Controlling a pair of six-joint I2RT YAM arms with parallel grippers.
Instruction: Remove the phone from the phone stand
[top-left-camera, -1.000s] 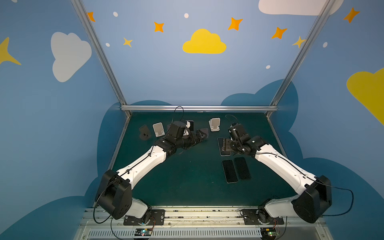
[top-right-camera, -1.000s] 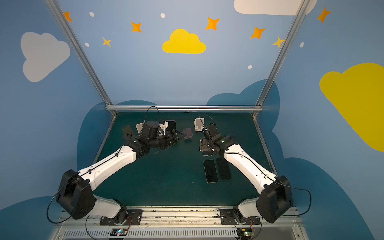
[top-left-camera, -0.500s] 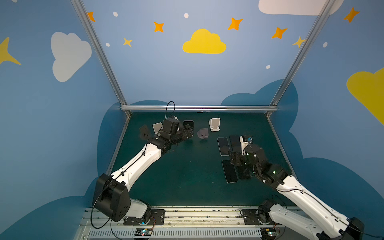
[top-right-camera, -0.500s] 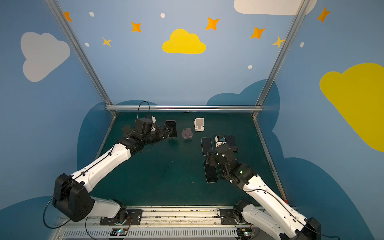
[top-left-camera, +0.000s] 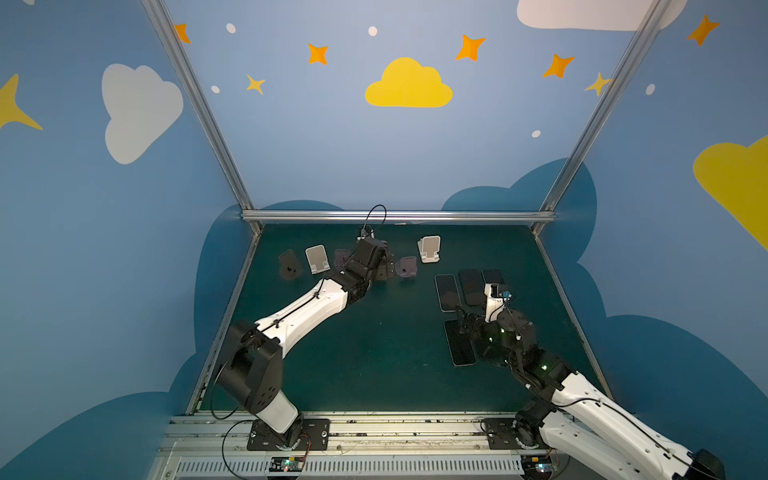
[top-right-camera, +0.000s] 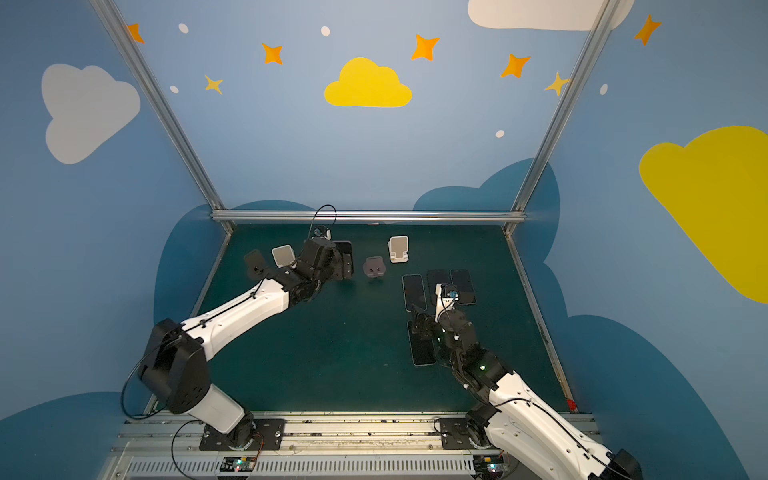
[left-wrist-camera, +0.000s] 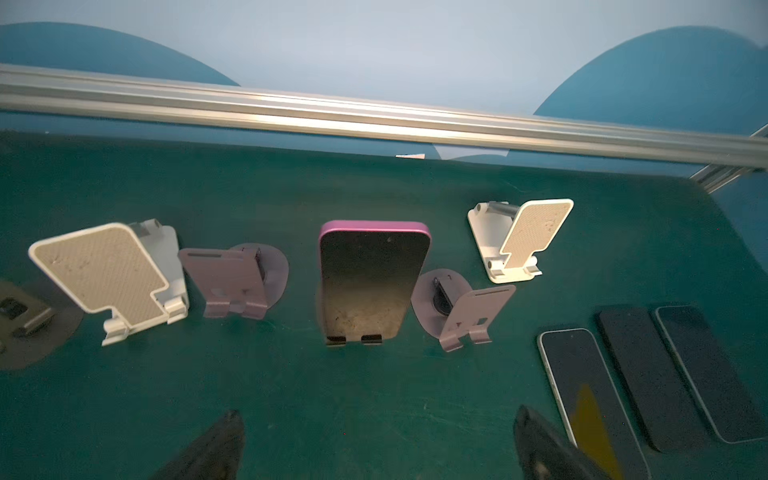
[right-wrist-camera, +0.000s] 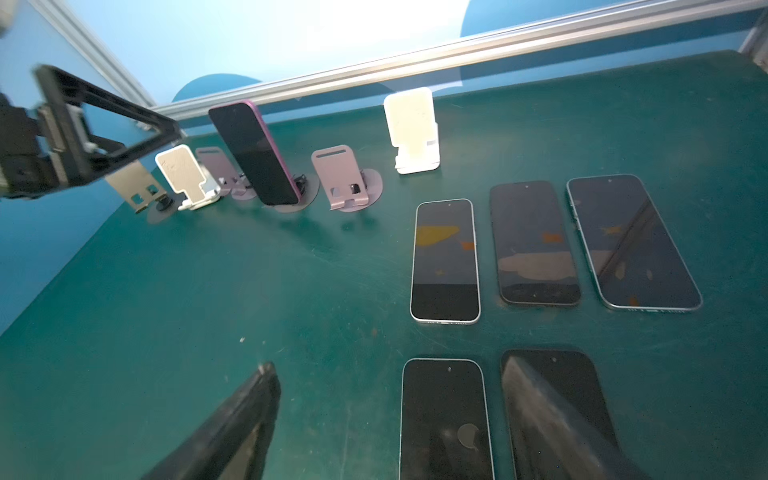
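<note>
A dark-screened phone (left-wrist-camera: 370, 282) with a pink edge leans upright in a phone stand (left-wrist-camera: 353, 338) near the back of the green mat; it also shows in the right wrist view (right-wrist-camera: 253, 153) and in a top view (top-right-camera: 347, 249). My left gripper (left-wrist-camera: 378, 415) is open and faces the phone squarely, a short way in front of it, touching nothing. My right gripper (right-wrist-camera: 390, 365) is open low over the mat at the right (top-left-camera: 467, 328), far from the stand. A flat phone (right-wrist-camera: 444, 419) lies below its jaws, not gripped.
Empty stands flank the phone: white (left-wrist-camera: 108, 274), purple (left-wrist-camera: 226, 278), purple (left-wrist-camera: 465, 316), white (left-wrist-camera: 528, 237), and a grey one (left-wrist-camera: 20, 316) at the far left. Three phones (right-wrist-camera: 534, 245) lie flat in a row, two more (right-wrist-camera: 582, 395) nearer. A metal rail (left-wrist-camera: 374, 124) bounds the back.
The right arm has drawn back from the row of flat phones toward the front and its jaws have widened. The left gripper has shifted left, from the purple stand to in front of the standing phone.
</note>
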